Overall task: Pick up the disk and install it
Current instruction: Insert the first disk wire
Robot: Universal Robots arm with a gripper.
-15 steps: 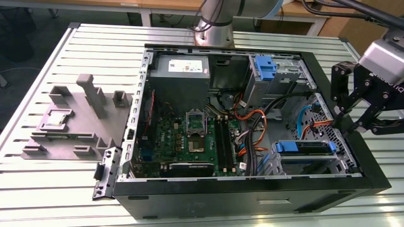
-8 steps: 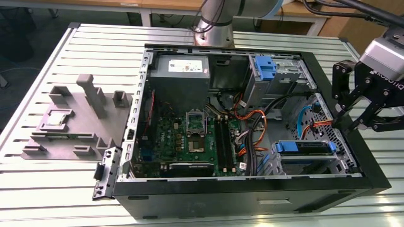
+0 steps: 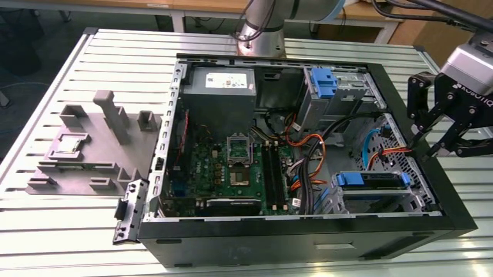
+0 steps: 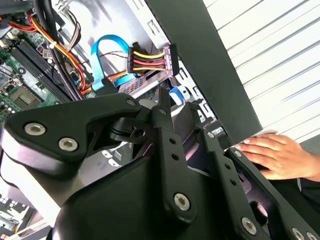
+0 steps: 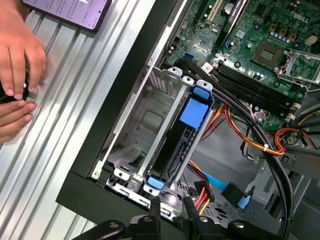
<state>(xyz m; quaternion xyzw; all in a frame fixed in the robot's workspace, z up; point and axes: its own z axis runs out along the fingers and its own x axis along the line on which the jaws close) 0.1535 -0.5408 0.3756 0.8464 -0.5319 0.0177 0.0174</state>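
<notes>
The disk (image 3: 370, 183) is a flat dark drive with blue plastic rails. It stands on edge in the metal drive cage at the case's near corner on the exterior view's right, and in the first wrist view the disk (image 5: 172, 150) has a blue tab at its top end. My gripper (image 3: 428, 151) hangs above the case's wall on the exterior view's right, a short way from the cage. In both wrist views the gripper (image 5: 171, 204) (image 4: 177, 102) is open by a narrow gap, with nothing between the fingers.
The open black PC case (image 3: 308, 236) holds a motherboard (image 3: 231, 167), a grey power supply (image 3: 219, 86), a second blue bracket (image 3: 324, 83) and loose orange and blue cables (image 3: 308, 156). A grey fixture (image 3: 85, 147) lies on the exterior view's left. A person's hands (image 5: 17, 65) rest beside the case.
</notes>
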